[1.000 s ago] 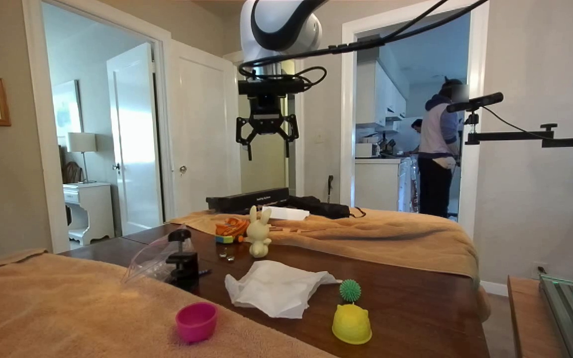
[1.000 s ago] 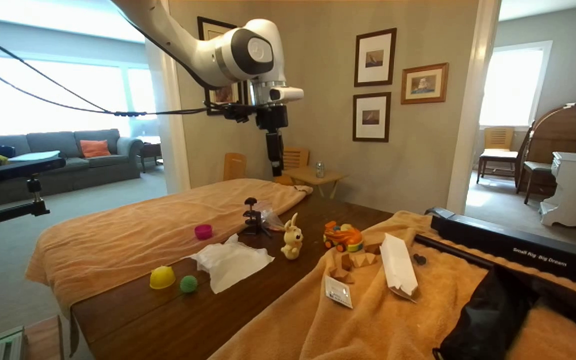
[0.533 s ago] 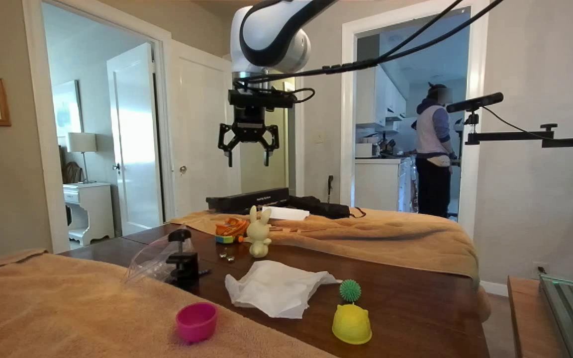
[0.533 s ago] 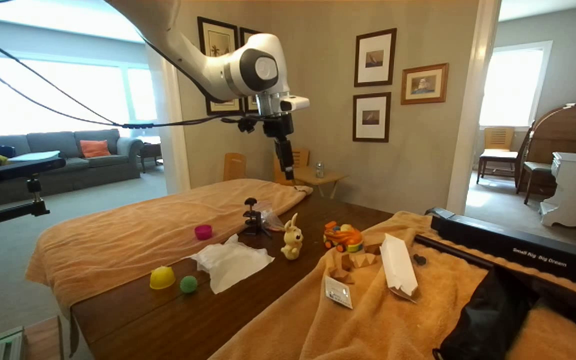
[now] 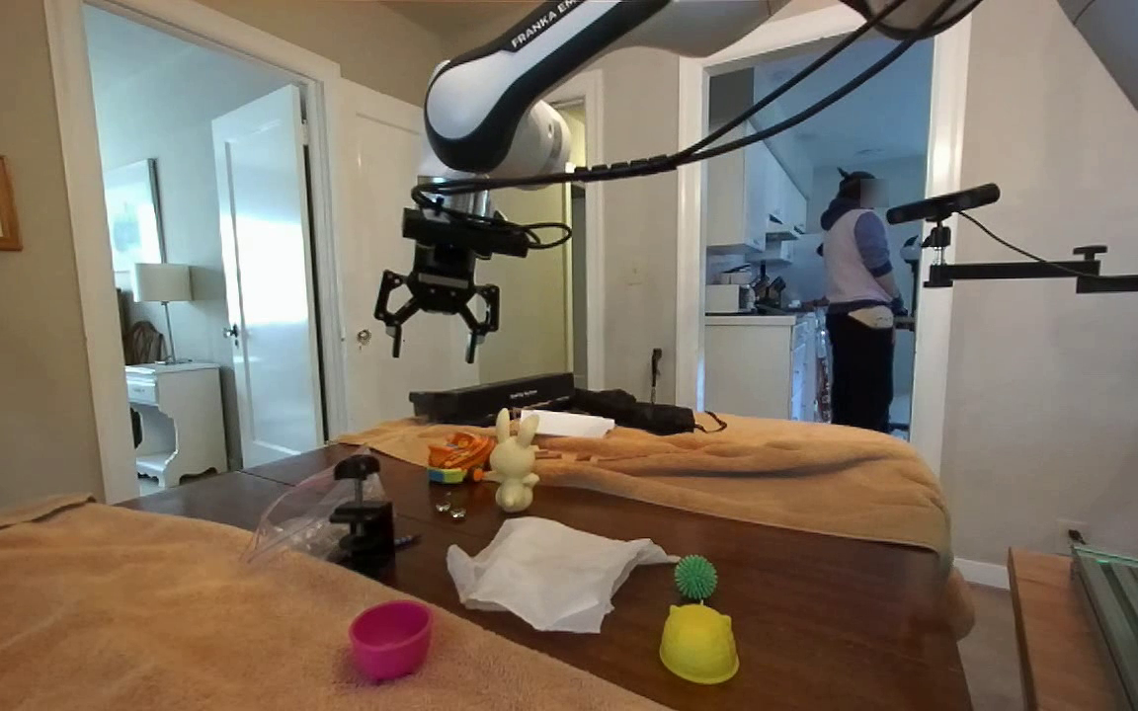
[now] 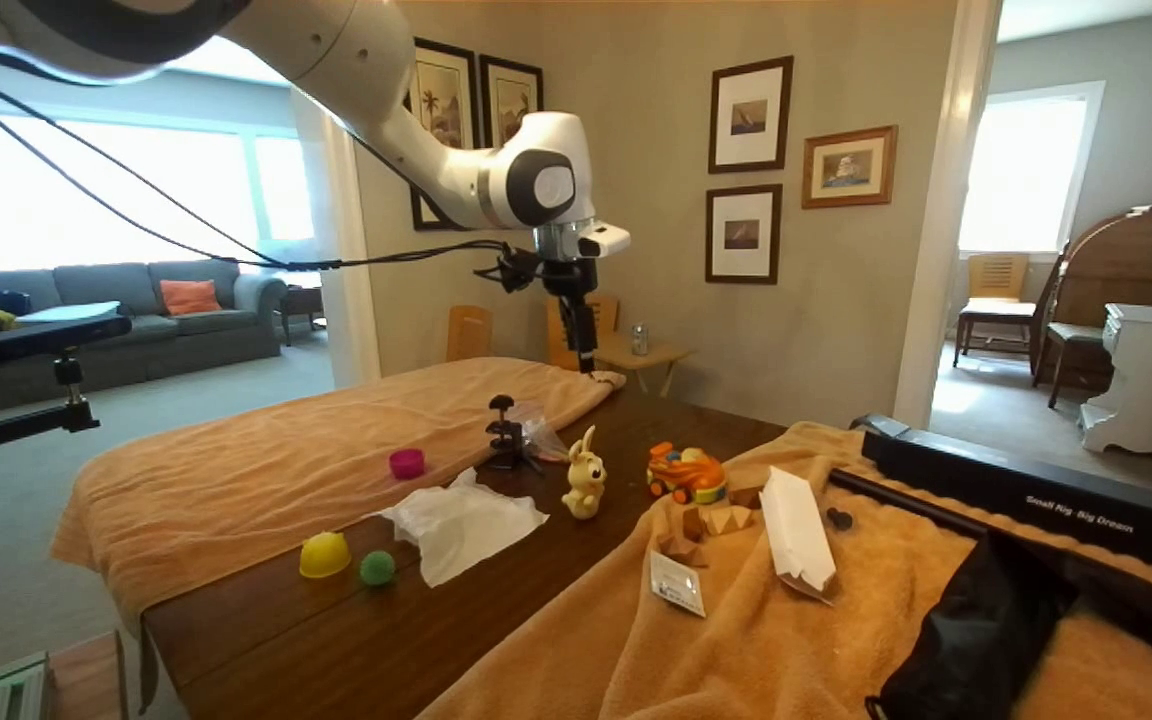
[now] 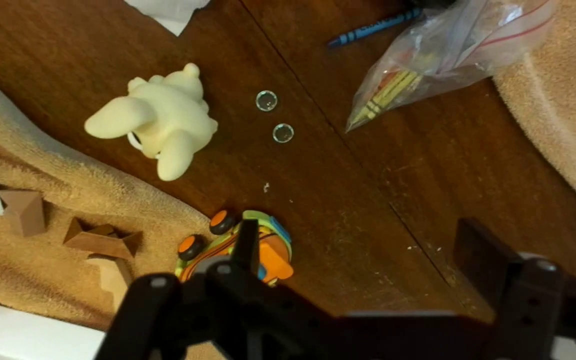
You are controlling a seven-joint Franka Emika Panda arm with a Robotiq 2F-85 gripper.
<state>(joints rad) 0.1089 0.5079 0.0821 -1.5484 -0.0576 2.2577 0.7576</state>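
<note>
wooden table [image 5: 806,592], toy bunny [image 6: 584,488] near toy car [image 6: 686,474], clamp [image 5: 367,529]

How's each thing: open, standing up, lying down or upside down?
Gripper: open, empty
Rabbit: standing up
Car: wheels down
Pink cup: open side up
Yellow cup: upside down
Paper: crumpled, spread out
Clamp: standing up
Blue crayon: lying down
Bag: crayons inside; sealed or not, can't tell
White box: lying down
Towels: wrinkled
Door: open

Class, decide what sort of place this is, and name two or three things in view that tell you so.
Probably a home: across the exterior views you see a grey sofa, framed pictures hung up, and white kitchen-style cabinets in the background.
</note>
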